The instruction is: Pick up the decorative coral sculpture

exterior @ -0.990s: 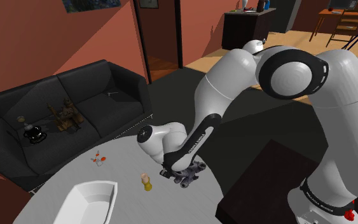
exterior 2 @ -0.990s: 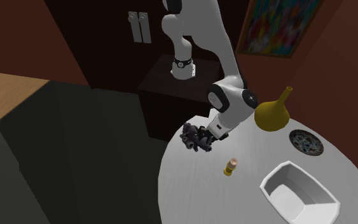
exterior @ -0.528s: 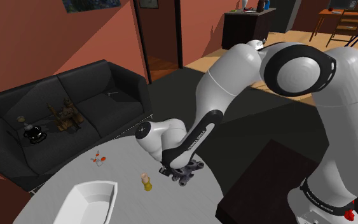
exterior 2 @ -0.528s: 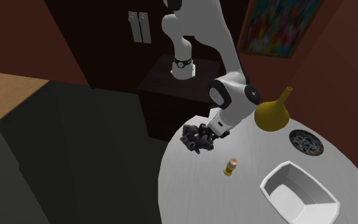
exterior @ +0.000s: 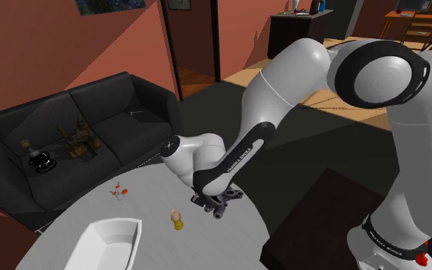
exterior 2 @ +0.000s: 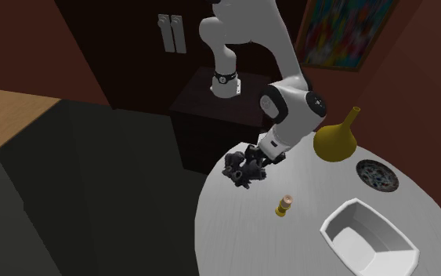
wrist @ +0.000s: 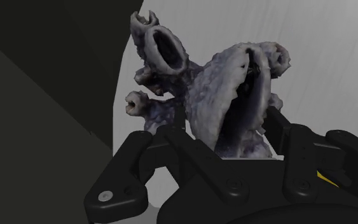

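Coral sculpture (wrist: 204, 95) at table (exterior 2: 289, 251) edge; gripper (exterior 2: 249, 162) astride it, whether clenched cannot tell.

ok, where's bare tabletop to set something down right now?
Two patches: the white table between the small bottle and its rim at the second exterior view's lower left, and the gap between bottle and yellow vase. Crowded: the rim where the gripper is at the coral sculpture, and the side with vase, patterned dish and white tray.
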`<state>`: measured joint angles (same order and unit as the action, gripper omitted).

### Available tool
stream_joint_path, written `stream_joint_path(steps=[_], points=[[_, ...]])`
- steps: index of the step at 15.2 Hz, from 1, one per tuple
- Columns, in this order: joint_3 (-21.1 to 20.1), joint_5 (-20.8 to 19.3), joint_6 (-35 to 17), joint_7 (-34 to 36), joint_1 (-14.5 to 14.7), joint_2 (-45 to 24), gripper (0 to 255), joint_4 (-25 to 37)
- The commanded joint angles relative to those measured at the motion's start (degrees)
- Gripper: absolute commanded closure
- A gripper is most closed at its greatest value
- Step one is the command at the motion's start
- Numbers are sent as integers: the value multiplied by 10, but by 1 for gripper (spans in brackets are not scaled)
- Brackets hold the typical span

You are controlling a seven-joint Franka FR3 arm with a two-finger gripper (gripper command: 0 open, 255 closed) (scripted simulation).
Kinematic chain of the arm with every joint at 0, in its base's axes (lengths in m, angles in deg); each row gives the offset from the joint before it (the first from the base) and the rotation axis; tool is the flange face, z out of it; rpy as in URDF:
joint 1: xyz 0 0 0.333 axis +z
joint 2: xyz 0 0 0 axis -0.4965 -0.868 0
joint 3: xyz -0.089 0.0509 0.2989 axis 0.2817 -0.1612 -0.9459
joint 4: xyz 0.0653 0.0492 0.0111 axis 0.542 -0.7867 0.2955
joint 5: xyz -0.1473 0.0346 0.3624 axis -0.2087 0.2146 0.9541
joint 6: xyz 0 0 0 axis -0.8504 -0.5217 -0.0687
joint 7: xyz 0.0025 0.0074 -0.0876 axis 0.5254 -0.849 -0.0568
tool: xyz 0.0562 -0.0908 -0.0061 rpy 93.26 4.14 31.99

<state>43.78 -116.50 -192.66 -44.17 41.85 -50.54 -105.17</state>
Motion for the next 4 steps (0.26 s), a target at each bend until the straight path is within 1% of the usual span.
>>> stream_joint_path(steps=[1, 4], points=[[-4, 7, 11, -7, -3, 13, 255, 1], [-6, 11, 16, -10, -4, 19, 255, 0]])
